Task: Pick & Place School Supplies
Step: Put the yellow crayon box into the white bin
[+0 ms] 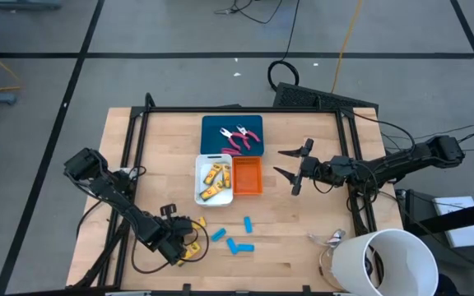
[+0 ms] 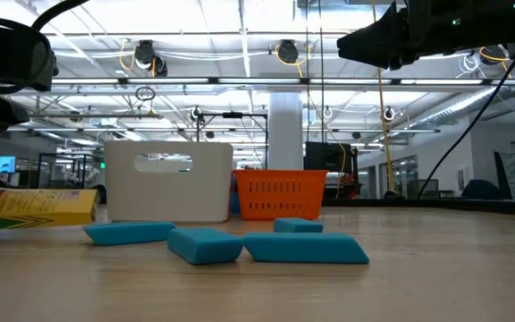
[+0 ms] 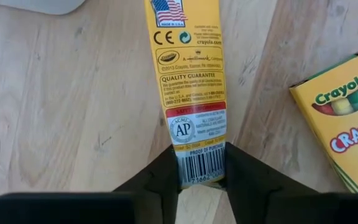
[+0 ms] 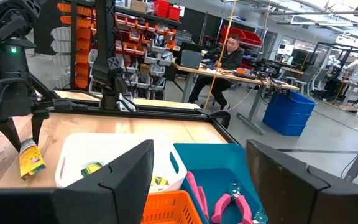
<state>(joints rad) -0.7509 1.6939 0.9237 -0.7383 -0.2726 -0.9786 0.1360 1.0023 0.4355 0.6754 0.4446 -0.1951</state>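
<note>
The left pincer has its fingers around a yellow Crayola crayon box at its barcode end, on the worktop. A second crayon box is lying just beside it. Farther off, the right pincer, fingers wide apart, is hovering beside the orange tray.

The yellow cardboard crayon box seen in the left wrist view carries most of the readable print: "MADE IN U.S.A." under a small flag, a "CE" mark, a "Crayola" oval logo, the heading "QUALITY GUARANTEE", a round "AP" seal, and "PROOF OF PURCHASE" above a barcode; the finer lines are too small to read. A second yellow crayon box beside it shows "Crayola" in green letters on yellow, above an oval of coloured crayon tips, and part of "CRAYO" in large letters.
</note>
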